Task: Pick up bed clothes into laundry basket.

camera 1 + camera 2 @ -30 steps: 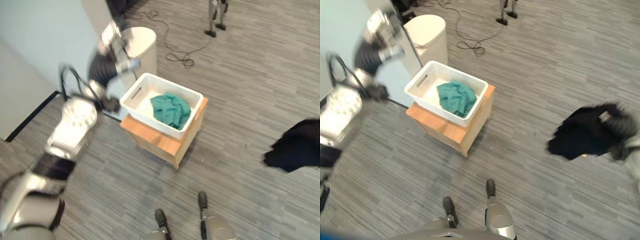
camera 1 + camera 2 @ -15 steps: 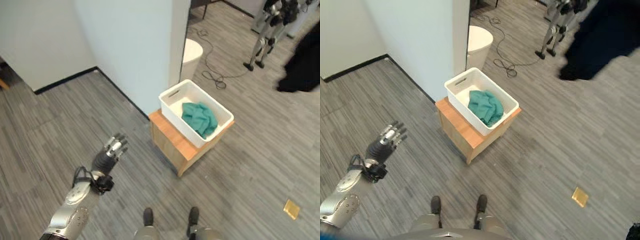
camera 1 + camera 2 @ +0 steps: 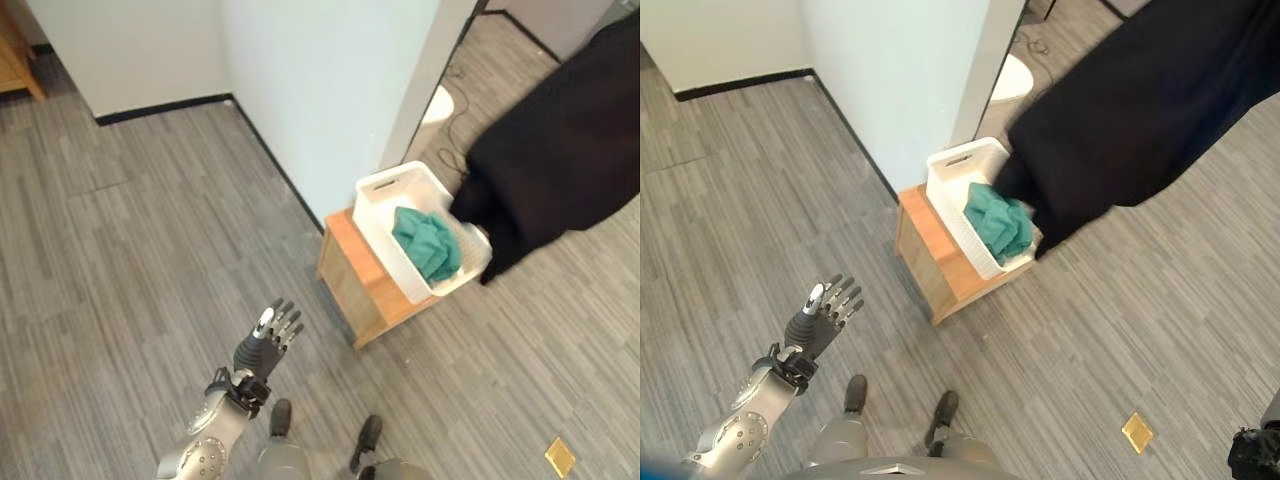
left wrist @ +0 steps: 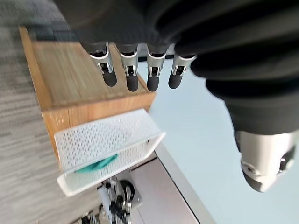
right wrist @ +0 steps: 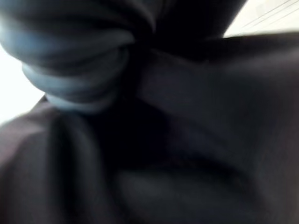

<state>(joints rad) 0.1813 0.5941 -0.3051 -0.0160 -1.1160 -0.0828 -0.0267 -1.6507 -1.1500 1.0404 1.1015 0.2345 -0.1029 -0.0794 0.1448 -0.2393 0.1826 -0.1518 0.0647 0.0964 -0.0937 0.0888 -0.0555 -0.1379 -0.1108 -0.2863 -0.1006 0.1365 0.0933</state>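
A white perforated laundry basket stands on a low wooden stand by a wall corner, with a teal cloth lying inside. A large black garment hangs in the air at the right, its lower edge overlapping the basket's far side. The same black cloth bunches right against my right hand, which is shut on it. My left hand is low at the left over the floor, well short of the stand, fingers straight and holding nothing. In the left wrist view its fingertips point toward the stand and basket.
A pale wall corner rises just behind the basket. A white round bin stands past it. A small yellow square lies on the grey plank floor at the lower right. Wooden furniture shows at the far upper left.
The camera has shifted. The black garment has come in from the upper right and now hangs far larger, over the basket's edge. The left hand stays open and low.
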